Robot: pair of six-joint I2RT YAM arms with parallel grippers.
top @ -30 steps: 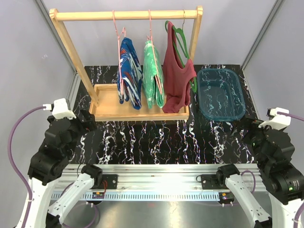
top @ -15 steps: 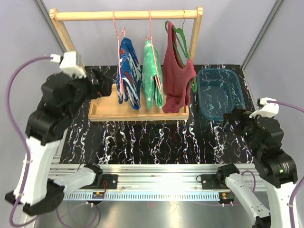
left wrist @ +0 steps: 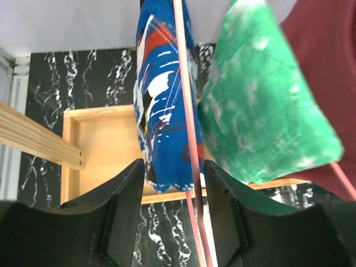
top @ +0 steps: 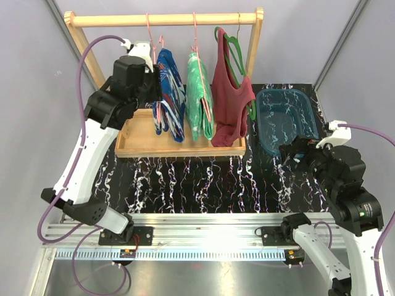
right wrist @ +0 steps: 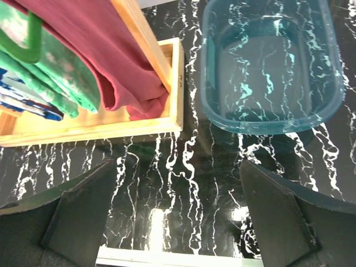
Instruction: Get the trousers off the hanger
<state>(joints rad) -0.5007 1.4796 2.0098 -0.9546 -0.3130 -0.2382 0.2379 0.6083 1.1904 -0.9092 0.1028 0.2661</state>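
Observation:
Blue trousers [top: 170, 92] with white and red streaks hang on a pink hanger [top: 150, 37] at the rail's left; green trousers [top: 199, 98] hang beside them on a second pink hanger. My left gripper [top: 153, 91] is raised against the blue pair's left side. In the left wrist view its jaws [left wrist: 173, 164] stand partly narrowed but apart, with the pink hanger wire [left wrist: 192, 183] and the lower end of the blue trousers [left wrist: 167, 111] between them, green trousers [left wrist: 261, 122] to the right. My right gripper [top: 290, 153] hovers open over the bare table [right wrist: 177, 167], holding nothing.
A maroon tank top [top: 229, 98] hangs on a green hanger at the rail's right end. The wooden rack's rail [top: 166, 20] spans two posts above a wooden base tray [top: 139, 147]. A teal plastic tub [top: 287, 122] sits right of the rack.
My left arm has swung up from the table's left side to the blue trousers, and its jaws have narrowed. My right arm has moved forward toward the tub, still open.

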